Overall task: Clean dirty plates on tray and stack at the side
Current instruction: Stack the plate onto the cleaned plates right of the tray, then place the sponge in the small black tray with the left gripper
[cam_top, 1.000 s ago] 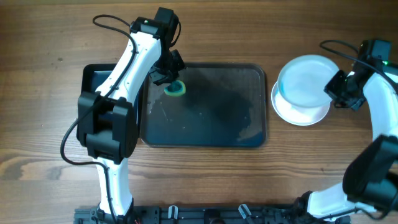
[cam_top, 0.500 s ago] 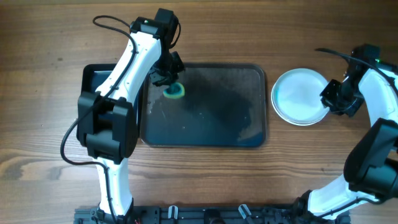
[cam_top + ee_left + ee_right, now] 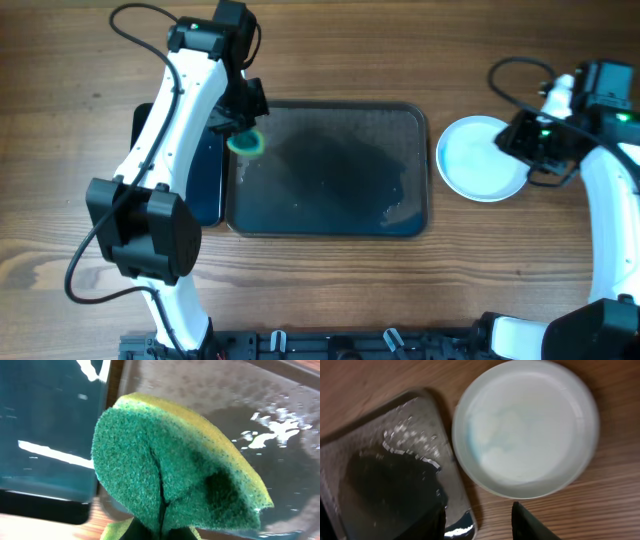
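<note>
Smaller black tray (image 3: 208,190), far left: glossy, lies under the left arm, just beside the big tray.

Left gripper (image 3: 240,128): clamped on a green-and-yellow sponge (image 3: 170,475), which is held folded above the tray's left rim.

Tray (image 3: 330,170), centre: dark, wet in patches, no plate on it.

Plates (image 3: 482,160), right: stacked on the table (image 3: 320,290) just beside the tray's right rim. Top plate is white with a faint blue trace; how many lie beneath cannot be told.

Right gripper (image 3: 477,512): fingers apart and empty, at the stack's outer edge.

Step in hand, as judged: leaving the stack. Draw the right gripper up and inward with fingers wide, clear of the rim, so nothing is nudged.
</note>
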### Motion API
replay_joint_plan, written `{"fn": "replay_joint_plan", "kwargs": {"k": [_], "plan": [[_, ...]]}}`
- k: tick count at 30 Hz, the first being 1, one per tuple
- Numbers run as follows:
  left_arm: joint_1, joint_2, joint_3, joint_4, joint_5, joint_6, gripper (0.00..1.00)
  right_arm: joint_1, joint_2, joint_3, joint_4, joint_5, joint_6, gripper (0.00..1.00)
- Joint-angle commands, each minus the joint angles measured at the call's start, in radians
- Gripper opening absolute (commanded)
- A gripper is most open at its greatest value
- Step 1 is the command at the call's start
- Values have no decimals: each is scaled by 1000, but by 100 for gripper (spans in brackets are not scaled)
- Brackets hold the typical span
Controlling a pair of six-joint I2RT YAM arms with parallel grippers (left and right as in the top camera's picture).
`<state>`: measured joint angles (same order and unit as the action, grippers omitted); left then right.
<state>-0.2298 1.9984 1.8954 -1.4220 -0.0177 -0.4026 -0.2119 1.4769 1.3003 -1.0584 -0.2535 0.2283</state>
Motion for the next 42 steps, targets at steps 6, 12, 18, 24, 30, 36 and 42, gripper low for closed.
{"fn": "replay_joint_plan", "kwargs": {"k": [6,12,18,24,30,36,42], "plan": [[61,-8,-78,29,-298,78,4,184,12,12,68,0,-16,47],[145,-8,-225,152,-297,78,4,232,12,12,69,51,-18,47],[233,-8,-332,263,-294,82,4,233,12,12,69,51,-18,46],[281,-6,-343,286,-286,122,4,233,12,12,68,51,-17,46],[282,-6,-392,341,-286,138,25,233,12,12,59,51,-18,46],[282,-10,-403,357,-257,138,42,233,12,12,59,50,-48,47],[267,-60,-333,263,-243,137,42,233,11,12,46,42,-72,47]]}}
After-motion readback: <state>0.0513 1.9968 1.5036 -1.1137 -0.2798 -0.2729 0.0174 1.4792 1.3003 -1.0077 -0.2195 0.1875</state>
